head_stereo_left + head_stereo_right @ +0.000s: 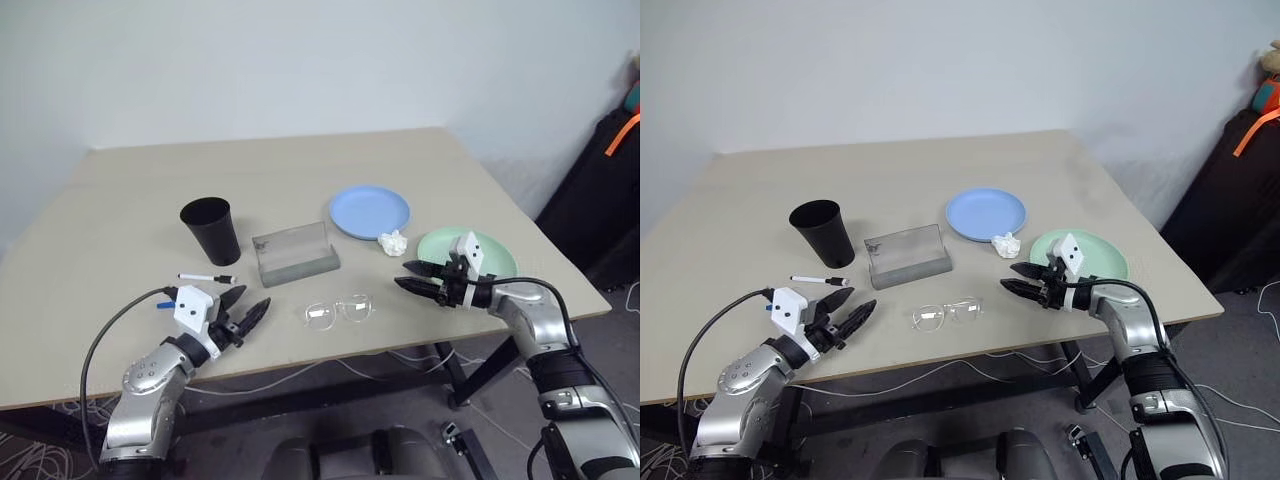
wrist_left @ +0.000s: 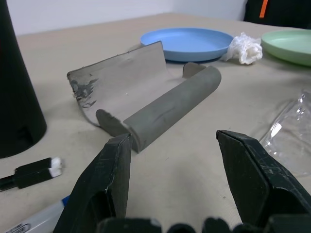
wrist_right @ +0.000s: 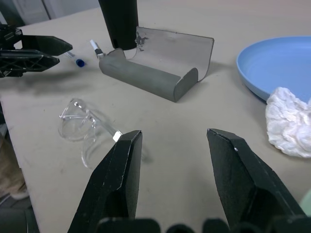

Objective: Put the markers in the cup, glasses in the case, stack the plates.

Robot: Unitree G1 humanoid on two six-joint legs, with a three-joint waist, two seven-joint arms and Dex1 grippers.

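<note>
1. My left claw (image 1: 248, 312), open, empty; markers (image 1: 205, 279) beside it on worktop (image 1: 120, 200), cup (image 1: 211, 230) empty.
2. Case (image 1: 293, 253) open; glasses (image 1: 339, 311) outside.
3. Plates (image 1: 369, 211) apart, unstacked; right claw (image 1: 408, 276) open, empty.

Soft, even light falls from overhead, bright enough to show everything without harsh contrast. The table (image 1: 120, 200) is lit uniformly, and the pale wall (image 1: 300, 60) behind it grades slightly darker toward the far left. Shadows are faint and short: a soft patch beside the black cup (image 1: 212, 230), another under the grey case (image 1: 294, 255). No strong glare shows; the glasses (image 1: 339, 311) catch only small glints. In the wrist views the near black fingers (image 2: 109, 189) look somewhat soft, and the blue plate (image 2: 187, 42) farther off is slightly blurred.
</note>
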